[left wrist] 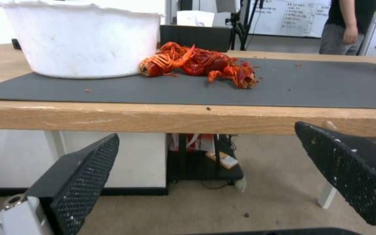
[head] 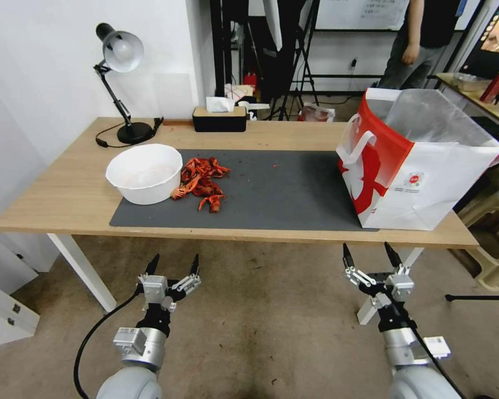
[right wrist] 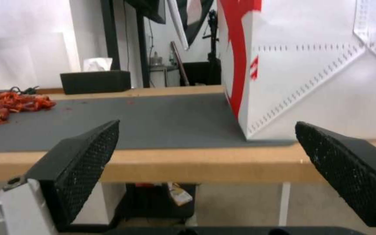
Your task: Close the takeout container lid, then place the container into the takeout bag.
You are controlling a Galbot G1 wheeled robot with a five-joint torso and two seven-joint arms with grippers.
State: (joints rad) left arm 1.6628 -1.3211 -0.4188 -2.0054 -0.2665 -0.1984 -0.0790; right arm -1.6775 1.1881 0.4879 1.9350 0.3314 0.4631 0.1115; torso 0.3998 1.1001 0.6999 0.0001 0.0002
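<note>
The takeout bag [head: 427,177] stands open on the right end of the table, white with a red side, white handles and a translucent liner; its white wall [right wrist: 318,71] rises close ahead in the right wrist view. The takeout container and its lid are out of view. My left gripper [head: 175,260] hangs open below the table's front edge, in front of the white bowl, with nothing between its fingers [left wrist: 83,176]. My right gripper [head: 367,252] is also open and holds nothing, below the front edge near the bag's left corner.
A round white bowl [head: 144,172] and a heap of red crayfish shells [head: 202,180] lie on the dark mat [head: 283,194]. A desk lamp [head: 132,132] and a black tissue box [head: 219,119] stand at the back. Stools crowd the right side.
</note>
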